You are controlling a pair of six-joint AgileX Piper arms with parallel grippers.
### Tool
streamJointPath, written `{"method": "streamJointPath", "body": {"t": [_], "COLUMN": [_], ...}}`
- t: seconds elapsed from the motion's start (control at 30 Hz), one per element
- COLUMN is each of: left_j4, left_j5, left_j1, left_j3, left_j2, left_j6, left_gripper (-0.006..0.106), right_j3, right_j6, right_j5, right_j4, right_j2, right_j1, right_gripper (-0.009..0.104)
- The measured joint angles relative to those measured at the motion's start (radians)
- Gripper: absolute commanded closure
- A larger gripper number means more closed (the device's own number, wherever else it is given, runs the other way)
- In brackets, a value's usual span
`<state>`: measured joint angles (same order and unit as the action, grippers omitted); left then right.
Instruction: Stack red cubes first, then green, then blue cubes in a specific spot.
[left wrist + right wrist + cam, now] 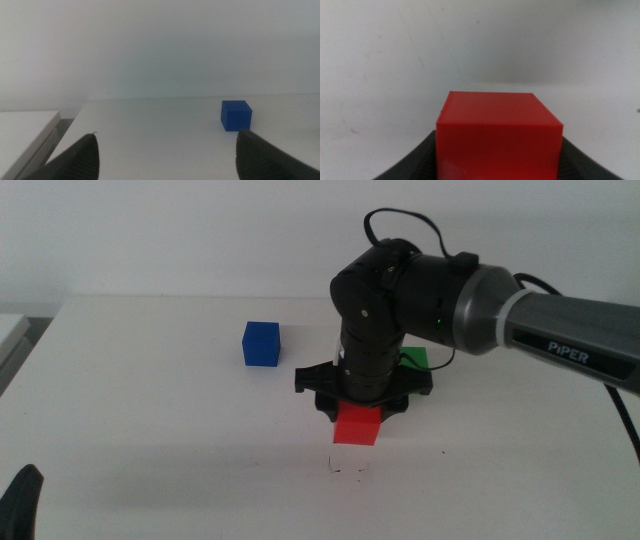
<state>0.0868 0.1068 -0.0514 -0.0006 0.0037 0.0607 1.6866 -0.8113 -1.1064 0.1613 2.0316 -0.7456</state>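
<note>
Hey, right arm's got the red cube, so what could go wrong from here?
1. The small matte red cube sticks out below the right claw; held only near its top, it might tilt or slip on release.
2. The green cube is mostly hidden behind that arm, so a swing back could nudge it.
3. The dark scuff marks lie nearer the camera than the red cube, so the placement might miss them.

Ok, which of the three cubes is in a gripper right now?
The red cube, clamped in the right gripper above the table. The blue cube and green cube sit untouched on the table; the left gripper waits, open.

red cube [356,426] gripper-held [357,418], blue cube [261,343] left, green cube [415,357] behind
</note>
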Motion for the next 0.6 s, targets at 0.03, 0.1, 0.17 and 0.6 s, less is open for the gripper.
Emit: {"method": "streamJointPath", "body": {"t": [0.03, 0.1, 0.17, 0.6], "left_j4": [0.000, 0.000, 0.000, 0.000], "left_j5": [0.000, 0.000, 0.000, 0.000], "left_j1": [0.000, 0.000, 0.000, 0.000], "left_j3": [0.000, 0.000, 0.000, 0.000], "left_j2": [0.000, 0.000, 0.000, 0.000], "left_j6": [0.000, 0.000, 0.000, 0.000], "left_gripper": [0.007, 0.007, 0.007, 0.007], "right_j3": [0.000, 0.002, 0.002, 0.002], "right_j6": [-0.013, -0.029, -0.041, -0.087], "right_j5": [0.005, 0.009, 0.018, 0.035], "right_j4": [-0.004, -0.006, -0.007, 0.010], "right_j2": [0.004, 0.014, 0.025, 0.122], "right_j1": [-0.002, -0.005, -0.012, -0.014], "right_gripper": [0.095, 0.095, 0.095, 0.095]}}
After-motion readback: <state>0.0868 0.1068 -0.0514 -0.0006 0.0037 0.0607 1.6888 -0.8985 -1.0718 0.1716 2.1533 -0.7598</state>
